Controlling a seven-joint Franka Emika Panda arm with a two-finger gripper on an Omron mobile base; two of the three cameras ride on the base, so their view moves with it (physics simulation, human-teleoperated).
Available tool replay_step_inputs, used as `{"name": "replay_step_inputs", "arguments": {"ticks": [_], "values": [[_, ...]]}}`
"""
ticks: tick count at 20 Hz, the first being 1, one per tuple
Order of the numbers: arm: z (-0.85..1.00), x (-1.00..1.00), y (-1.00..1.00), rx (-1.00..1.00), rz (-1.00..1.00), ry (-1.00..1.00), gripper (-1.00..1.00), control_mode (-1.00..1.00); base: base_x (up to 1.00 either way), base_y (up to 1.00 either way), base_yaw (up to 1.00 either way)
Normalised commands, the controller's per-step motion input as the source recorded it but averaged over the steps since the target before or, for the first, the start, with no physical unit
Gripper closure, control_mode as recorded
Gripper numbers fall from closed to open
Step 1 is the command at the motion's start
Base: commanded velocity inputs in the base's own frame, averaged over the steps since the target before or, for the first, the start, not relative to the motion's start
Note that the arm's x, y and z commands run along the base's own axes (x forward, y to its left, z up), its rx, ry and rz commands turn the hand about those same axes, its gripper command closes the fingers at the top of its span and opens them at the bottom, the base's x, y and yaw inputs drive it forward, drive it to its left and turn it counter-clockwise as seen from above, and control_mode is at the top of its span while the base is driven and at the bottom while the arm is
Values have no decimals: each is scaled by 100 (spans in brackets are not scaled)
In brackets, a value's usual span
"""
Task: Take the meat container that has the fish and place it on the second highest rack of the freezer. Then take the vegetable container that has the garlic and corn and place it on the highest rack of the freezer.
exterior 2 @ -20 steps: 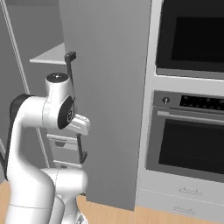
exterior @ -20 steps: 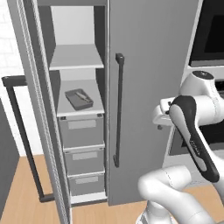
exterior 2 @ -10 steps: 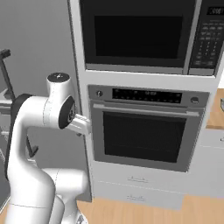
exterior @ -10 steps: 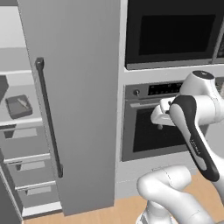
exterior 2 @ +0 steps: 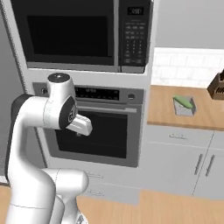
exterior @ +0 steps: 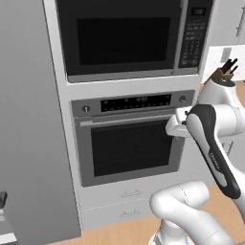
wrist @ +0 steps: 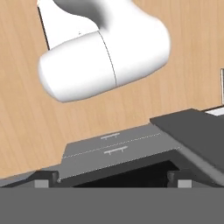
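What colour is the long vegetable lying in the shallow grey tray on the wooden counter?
Green. The long cob in the light-grey tray shows best in the right base view.

We see a wooden table (exterior 2: 205, 114) off to the right of the jaws, beyond the oven stack. On it lies the vegetable container (exterior 2: 184, 107), a light-grey tray holding the corn (exterior 2: 184, 102). A dark knife block (exterior 2: 217, 85) stands at the table's far right edge, well apart from the tray.

A wooden floor (wrist: 26, 109) is seen beyond grey drawer fronts (wrist: 113, 151) bearing two small handles (wrist: 114, 151).
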Motion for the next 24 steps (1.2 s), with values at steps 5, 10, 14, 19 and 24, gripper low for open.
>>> {"name": "replay_step_inputs", "arguments": {"ticks": [5, 10, 14, 19, 24], "values": [[0, 0, 0, 0, 0, 0, -100, 100, 54, -92, 0], [0, 0, 0, 0, 0, 0, -100, 100, -1, -81, 0], [0, 0, 0, 0, 0, 0, -100, 100, 14, -92, 0], [0, 0, 0, 0, 0, 0, -100, 100, 58, -89, 0], [0, 0, 0, 0, 0, 0, -100, 100, 33, -16, 0]]}}
